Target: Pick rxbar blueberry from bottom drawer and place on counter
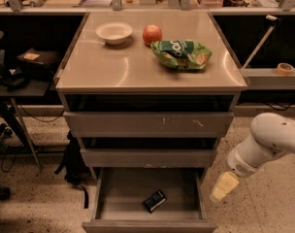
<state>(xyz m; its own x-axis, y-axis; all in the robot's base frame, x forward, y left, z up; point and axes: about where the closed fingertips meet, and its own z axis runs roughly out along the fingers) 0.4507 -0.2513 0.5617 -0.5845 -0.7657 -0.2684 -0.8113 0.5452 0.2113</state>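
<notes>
The rxbar blueberry (154, 201), a small dark flat bar, lies on the floor of the open bottom drawer (133, 212), right of its middle. The counter (113, 67) is the glossy beige cabinet top above. My white arm comes in from the right, and the gripper (223, 187), with pale yellow fingers pointing down-left, hangs just right of the drawer's right wall, outside it and above floor level. It holds nothing.
On the counter stand a white bowl (114, 32), a red apple (152, 34) and a crinkled green chip bag (181, 54). Two upper drawers (147, 124) are closed. A dark table with cables stands at left, a shelf with a tape roll (285, 68) at right.
</notes>
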